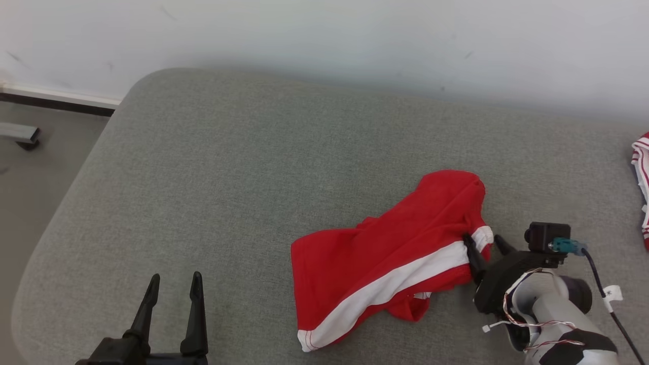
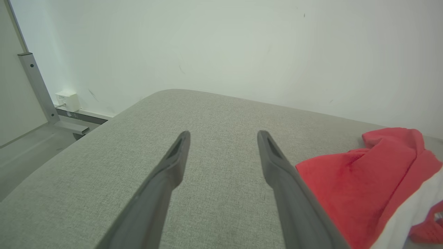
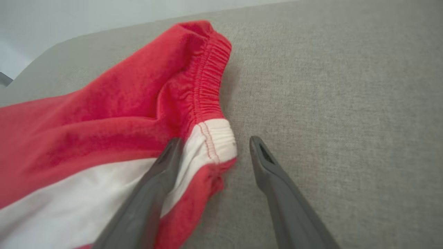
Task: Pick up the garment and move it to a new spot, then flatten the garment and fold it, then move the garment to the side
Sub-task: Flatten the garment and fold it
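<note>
The garment (image 1: pixel 390 258) is a pair of red shorts with a white side stripe, lying crumpled on the grey cushion (image 1: pixel 243 182) right of centre. My right gripper (image 1: pixel 481 241) is open at the garment's right end, by the elastic waistband. In the right wrist view one finger (image 3: pixel 162 166) rests over the white stripe while the waistband corner (image 3: pixel 216 138) lies between the two fingers of that right gripper (image 3: pixel 214 145). My left gripper (image 1: pixel 175 284) stands open at the lower left, apart from the cloth; in its own wrist view the left gripper (image 2: pixel 223 136) has bare cushion between its fingers and the garment (image 2: pixel 363 176) to its right.
A second red-and-white cloth (image 1: pixel 641 187) lies at the cushion's far right edge. A white wall (image 1: pixel 324 35) runs behind. The cushion's rounded left edge drops to the floor (image 1: pixel 35 177), where a metal frame foot (image 1: pixel 20 134) stands.
</note>
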Available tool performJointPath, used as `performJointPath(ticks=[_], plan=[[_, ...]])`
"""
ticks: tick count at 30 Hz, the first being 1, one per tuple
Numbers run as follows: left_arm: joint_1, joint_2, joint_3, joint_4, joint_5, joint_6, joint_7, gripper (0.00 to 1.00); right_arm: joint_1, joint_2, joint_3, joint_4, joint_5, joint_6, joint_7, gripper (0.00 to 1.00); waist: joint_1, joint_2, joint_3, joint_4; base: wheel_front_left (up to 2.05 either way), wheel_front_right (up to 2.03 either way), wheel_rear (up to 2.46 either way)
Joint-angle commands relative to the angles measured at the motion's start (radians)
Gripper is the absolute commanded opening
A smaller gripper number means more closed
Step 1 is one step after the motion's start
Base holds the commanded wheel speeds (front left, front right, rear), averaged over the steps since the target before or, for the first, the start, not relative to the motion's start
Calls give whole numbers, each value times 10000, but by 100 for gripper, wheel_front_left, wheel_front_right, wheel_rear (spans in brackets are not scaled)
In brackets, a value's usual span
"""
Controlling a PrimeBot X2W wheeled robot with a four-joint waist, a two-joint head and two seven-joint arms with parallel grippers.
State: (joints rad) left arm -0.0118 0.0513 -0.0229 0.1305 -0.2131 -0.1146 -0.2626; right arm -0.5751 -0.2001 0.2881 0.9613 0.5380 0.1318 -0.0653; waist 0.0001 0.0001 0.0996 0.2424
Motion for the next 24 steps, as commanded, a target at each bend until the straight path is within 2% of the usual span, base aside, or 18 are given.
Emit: performJointPath(ticks=[1,2,3,10,14,20,24], plan=[[-143,-11,-14,45,3,-4,-29,100,-75,134,163,69,326,-25,-25,49,-1,-1,68,109,0,0,0],[-158,-11,-7,61,9,1,-29,100,-92,117,291,83,439,-25,-135,20,-1,-1,64,125,0,0,0],[-172,-12,0,77,13,4,-29,100,-81,110,427,102,552,-25,-240,0,-1,-1,53,130,0,0,0],[64,-13,126,142,95,70,-29,100,182,-258,1099,62,662,-25,-1587,0,-1,-1,-289,2,0,0,0],[300,-13,157,148,-9,71,-29,100,622,-513,1232,-377,591,-25,-1931,0,-1,-1,-557,-249,0,0,0],[656,-13,178,169,-96,126,-29,100,1890,-927,811,-1941,393,-25,-2004,0,-1,-1,-939,-795,0,0,0],[799,-11,194,189,-132,136,-29,100,2881,-937,427,-2823,234,-25,-2001,0,-1,-1,-1117,-1100,0,0,0]])
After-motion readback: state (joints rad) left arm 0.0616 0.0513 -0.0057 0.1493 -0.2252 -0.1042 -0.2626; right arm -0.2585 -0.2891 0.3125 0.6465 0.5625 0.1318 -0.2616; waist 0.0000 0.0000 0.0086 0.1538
